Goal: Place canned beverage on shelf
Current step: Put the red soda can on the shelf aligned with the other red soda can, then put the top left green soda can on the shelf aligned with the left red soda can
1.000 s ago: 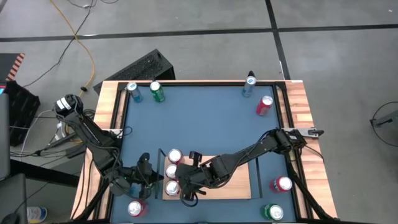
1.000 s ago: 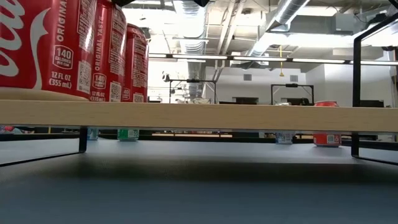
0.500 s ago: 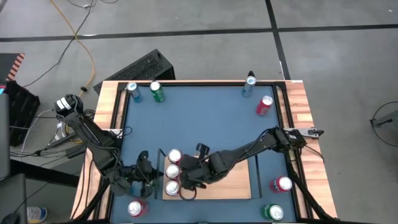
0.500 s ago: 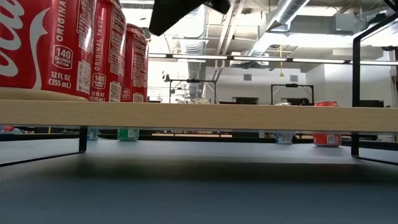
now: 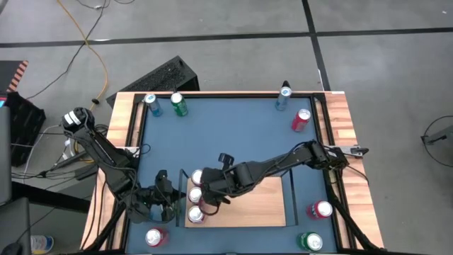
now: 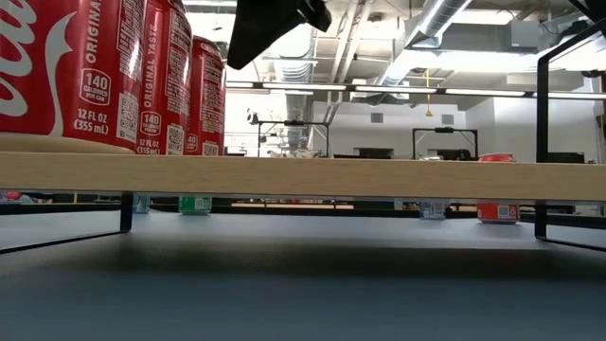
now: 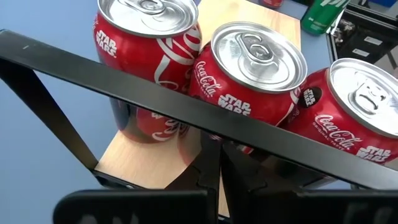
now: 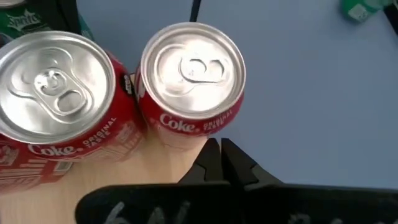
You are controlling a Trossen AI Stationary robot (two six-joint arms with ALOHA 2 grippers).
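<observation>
Blue worktop (image 5: 233, 134) with wooden edge strips fills the high view, and the shelf (image 5: 262, 205), a light-wood board with thin black end rails, lies on its near part. Three red cola cans (image 5: 196, 194) stand in a row along the shelf's left short end, just inside the rail there; the low view shows them upright on the board (image 6: 303, 177).

Over that row hangs the right pincer (image 5: 207, 193), its arm reaching across the shelf from the right side. Its wrist view looks straight down on two can tops, the farthest can from the shelf's near edge (image 8: 191, 74) sitting right ahead of the fingers, which are pressed together and hold nothing. The left pincer (image 5: 164, 203) waits just outside the shelf's left rail, its fingers also closed with nothing between them, the black rail (image 7: 186, 106) crossing its view of the three cans.

Other cans lie off the shelf: a red one (image 5: 156, 236) beside its near left corner, a red (image 5: 322, 210) and a green (image 5: 311, 243) one past its right end, and four more, blue (image 5: 151, 104), green (image 5: 178, 104), blue (image 5: 283, 97) and red (image 5: 301, 120), well beyond its far edge.

My judgement is that a placement at the row is finishing, the cans standing free. A next move would call for lifting the right pincer clear without knocking the tops, then fetching another loose can and setting it beside the row, where bare board remains.
</observation>
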